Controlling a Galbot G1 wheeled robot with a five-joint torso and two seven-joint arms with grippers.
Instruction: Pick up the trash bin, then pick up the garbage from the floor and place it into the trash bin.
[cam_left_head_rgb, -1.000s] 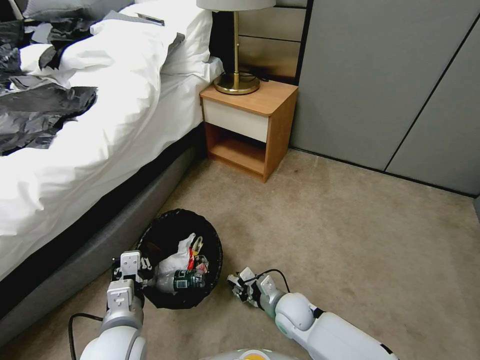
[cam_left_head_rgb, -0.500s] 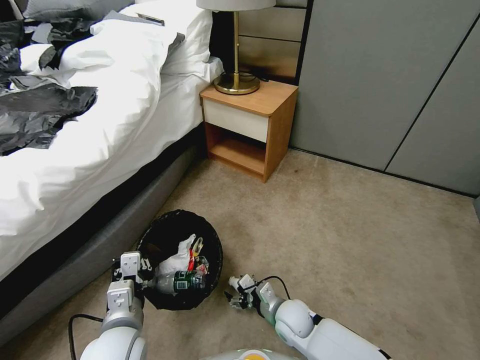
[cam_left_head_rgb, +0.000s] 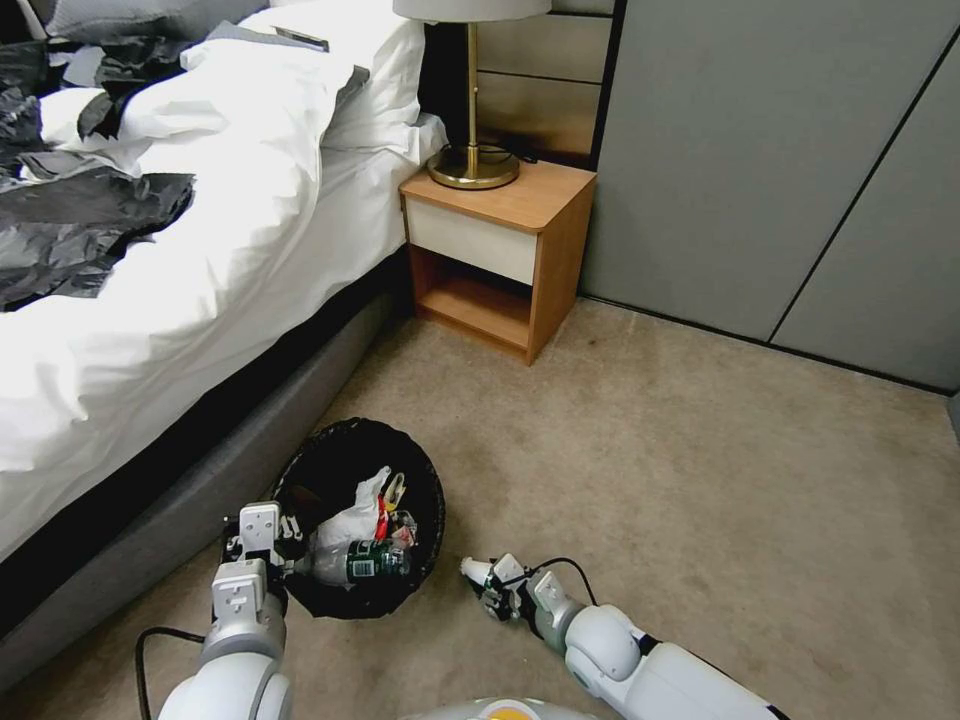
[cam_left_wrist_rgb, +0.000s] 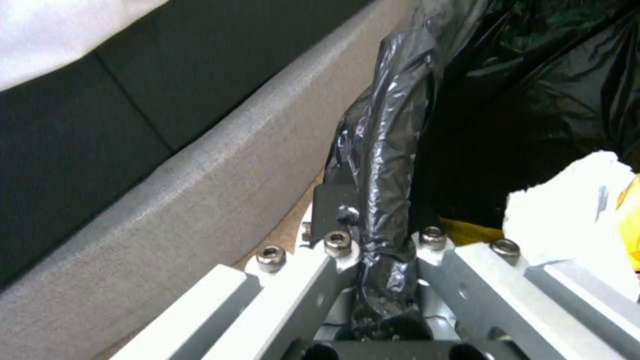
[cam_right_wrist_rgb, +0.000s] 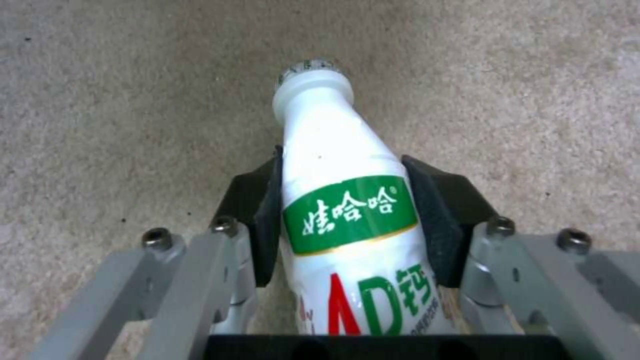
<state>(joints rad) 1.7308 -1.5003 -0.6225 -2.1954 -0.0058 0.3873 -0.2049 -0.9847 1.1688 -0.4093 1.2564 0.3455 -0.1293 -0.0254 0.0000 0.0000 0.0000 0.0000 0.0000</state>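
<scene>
The trash bin (cam_left_head_rgb: 432, 500), lined with a black bag, stands on the carpet beside the bed. Inside lie white tissue (cam_left_head_rgb: 350, 520), a green-labelled bottle (cam_left_head_rgb: 366, 562) and red and yellow wrappers (cam_left_head_rgb: 393, 503). My left gripper (cam_left_head_rgb: 262, 535) is shut on the bin's near-left rim. The left wrist view shows the bag-covered rim (cam_left_wrist_rgb: 387, 165) pinched in the left gripper (cam_left_wrist_rgb: 380, 240), with tissue (cam_left_wrist_rgb: 573, 220) beside it. Low over the carpet right of the bin, my right gripper (cam_left_head_rgb: 497, 585) is shut on a small white bottle (cam_left_head_rgb: 474, 570). The right wrist view shows this green-labelled bottle (cam_right_wrist_rgb: 333, 150) clamped in the right gripper (cam_right_wrist_rgb: 350, 220).
The bed (cam_left_head_rgb: 180, 300) with white bedding and black plastic bags (cam_left_head_rgb: 70, 230) runs along the left, its grey base close to the bin. A wooden nightstand (cam_left_head_rgb: 495, 260) with a brass lamp (cam_left_head_rgb: 472, 150) stands ahead. Grey wall panels (cam_left_head_rgb: 780, 170) close the back. Open carpet (cam_left_head_rgb: 700, 480) lies to the right.
My right gripper has shifted slightly lower and to the right with its arm. The left gripper and the bin have stayed put.
</scene>
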